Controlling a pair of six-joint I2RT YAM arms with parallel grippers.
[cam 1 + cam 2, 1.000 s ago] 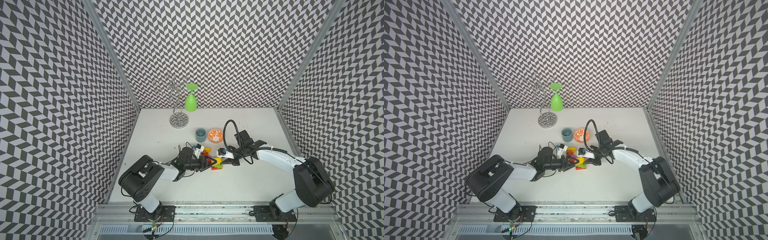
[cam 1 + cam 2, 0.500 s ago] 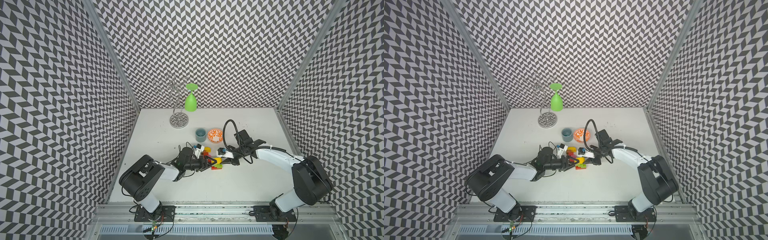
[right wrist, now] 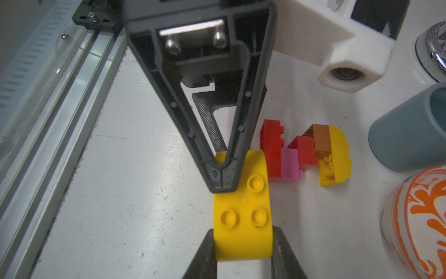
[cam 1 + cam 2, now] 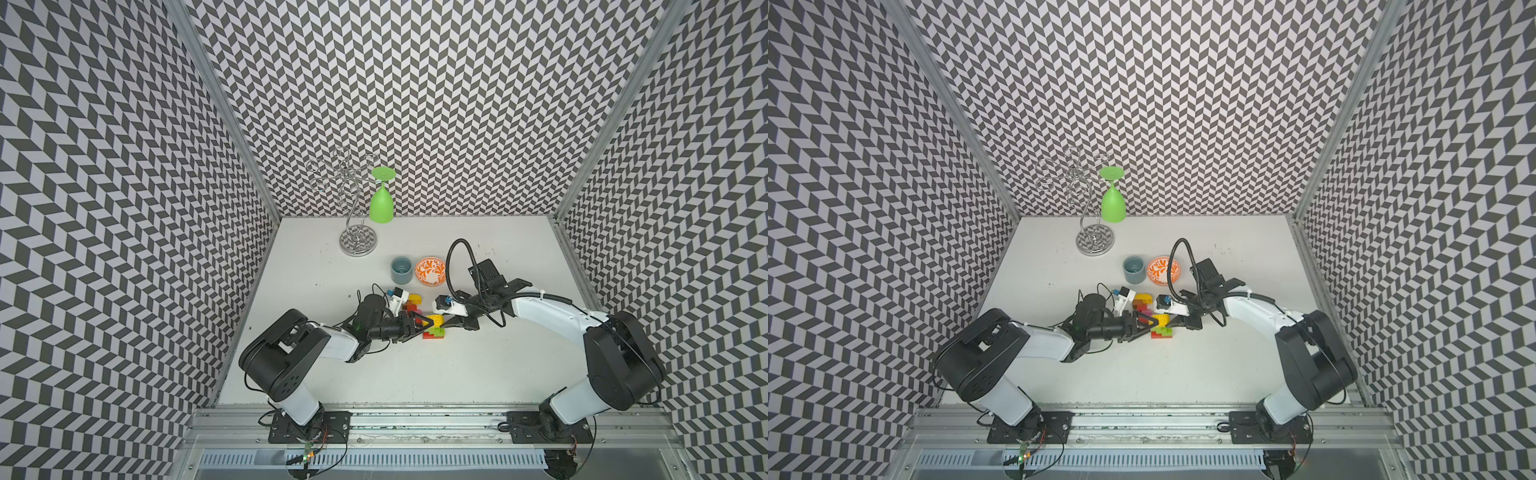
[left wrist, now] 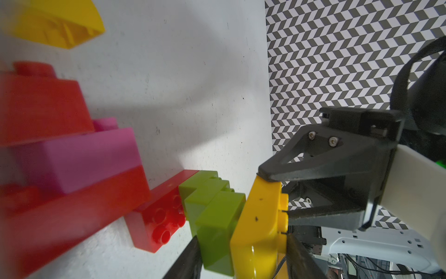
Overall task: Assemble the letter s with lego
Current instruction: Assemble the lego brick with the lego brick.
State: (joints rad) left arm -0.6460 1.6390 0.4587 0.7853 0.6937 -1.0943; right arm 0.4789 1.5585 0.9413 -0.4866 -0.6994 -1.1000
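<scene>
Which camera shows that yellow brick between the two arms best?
The right wrist view: the yellow brick fills the middle, studs sharp. The left wrist view shows its side against a lime green brick. In both top views the brick is tiny.

— What kind of place is this?
— A robotics lab cell. Its chevron-patterned panels wall a white tabletop on three sides; two robot arms are mounted on an aluminium rail.
— Anything else?
— A wire glass rack stands well beyond the left pincer, by the back panel.
</scene>
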